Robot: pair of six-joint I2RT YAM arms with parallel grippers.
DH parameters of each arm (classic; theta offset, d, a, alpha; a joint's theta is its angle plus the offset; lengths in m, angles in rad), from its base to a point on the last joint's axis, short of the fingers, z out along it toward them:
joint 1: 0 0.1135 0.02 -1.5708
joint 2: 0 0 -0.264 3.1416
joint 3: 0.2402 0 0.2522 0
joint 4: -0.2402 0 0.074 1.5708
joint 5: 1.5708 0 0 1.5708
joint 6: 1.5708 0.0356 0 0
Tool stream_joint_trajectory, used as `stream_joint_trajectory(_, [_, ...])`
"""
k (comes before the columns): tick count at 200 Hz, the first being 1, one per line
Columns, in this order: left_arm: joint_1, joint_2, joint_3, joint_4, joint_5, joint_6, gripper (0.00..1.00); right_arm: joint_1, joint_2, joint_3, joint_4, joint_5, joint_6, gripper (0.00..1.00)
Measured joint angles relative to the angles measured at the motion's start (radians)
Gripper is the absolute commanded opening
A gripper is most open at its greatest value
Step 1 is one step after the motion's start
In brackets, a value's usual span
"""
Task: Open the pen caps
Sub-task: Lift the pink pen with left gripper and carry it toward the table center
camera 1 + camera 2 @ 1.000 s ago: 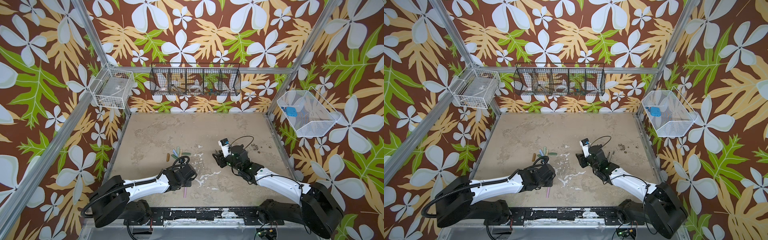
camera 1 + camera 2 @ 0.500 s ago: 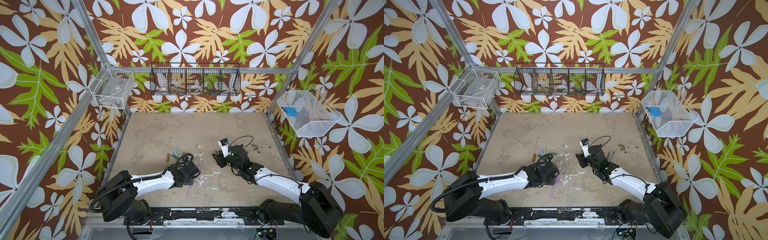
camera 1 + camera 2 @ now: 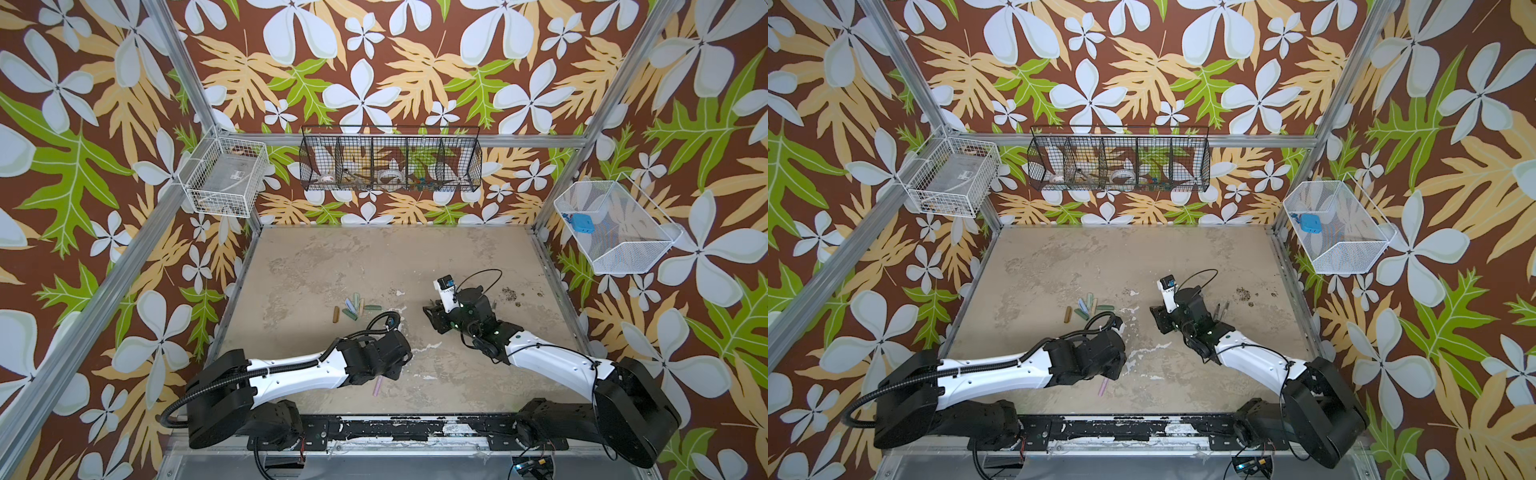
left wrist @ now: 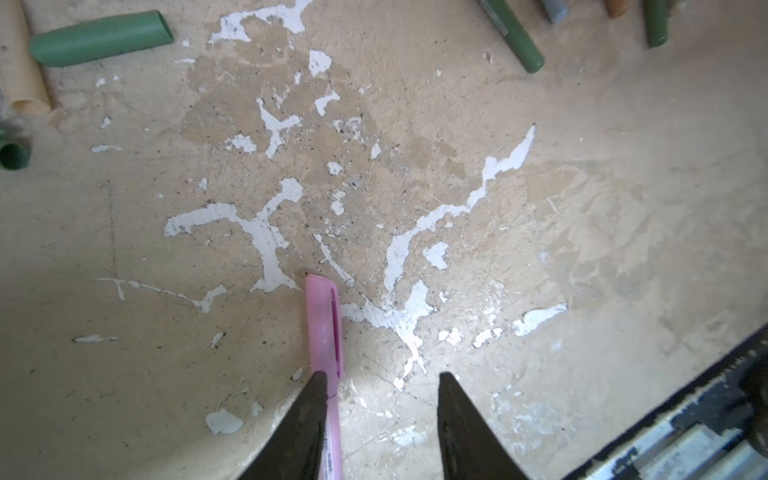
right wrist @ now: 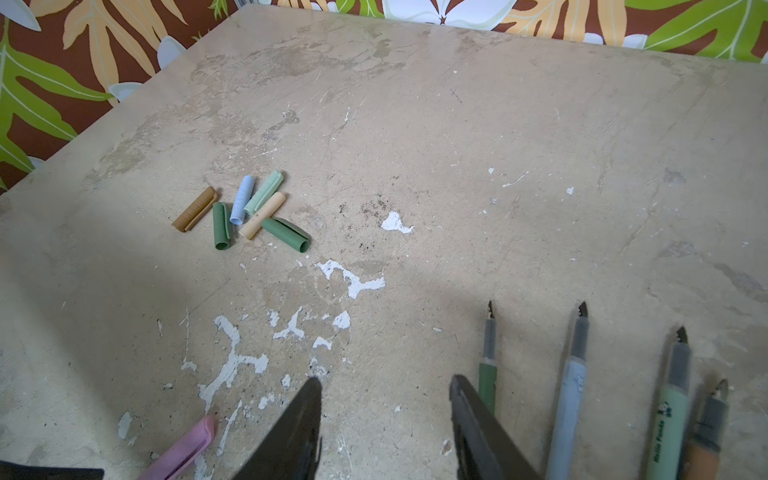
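pink pen flat on tabletop just beside one finger of released left claw; right claw also spread, gripping nothing, loose pen caps clustered well beyond.

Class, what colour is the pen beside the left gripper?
The pen is pink, clearest in the left wrist view.

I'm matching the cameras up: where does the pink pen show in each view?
Both top views: pink pen on the table, poking out from under the left arm's wrist.
Left wrist: pink pen lying along one finger of the left gripper.
Right wrist: pink pen left of the right gripper, opposite the uncapped pens.
Shared landmark: the pile of loose caps; left wrist catches a few, like the green cap.
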Motion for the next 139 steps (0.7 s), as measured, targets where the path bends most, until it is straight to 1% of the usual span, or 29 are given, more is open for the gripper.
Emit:
stream_joint_trajectory(40, [-0.003, 0.072, 0.032, -0.054, -0.042, -0.006, 0.43, -0.006, 0.056, 0.031, -0.04, -0.039, 0.002, 0.49])
stream_joint_trajectory(58, [-0.003, 0.089, 0.035, -0.056, -0.042, -0.006, 0.4, -0.01, 0.077, 0.042, -0.057, -0.047, 0.005, 0.49])
stream_joint_trajectory(79, [-0.003, 0.103, 0.036, -0.057, -0.037, -0.005, 0.35, -0.014, 0.08, 0.044, -0.066, -0.062, 0.013, 0.49])
stream_joint_trajectory(118, [-0.003, 0.16, 0.06, -0.064, -0.034, -0.006, 0.33, -0.028, 0.069, 0.042, -0.067, -0.074, 0.022, 0.49])
stream_joint_trajectory(139, [-0.003, 0.189, 0.071, -0.069, -0.034, -0.006, 0.32, -0.046, 0.066, 0.035, -0.066, -0.119, 0.027, 0.49])
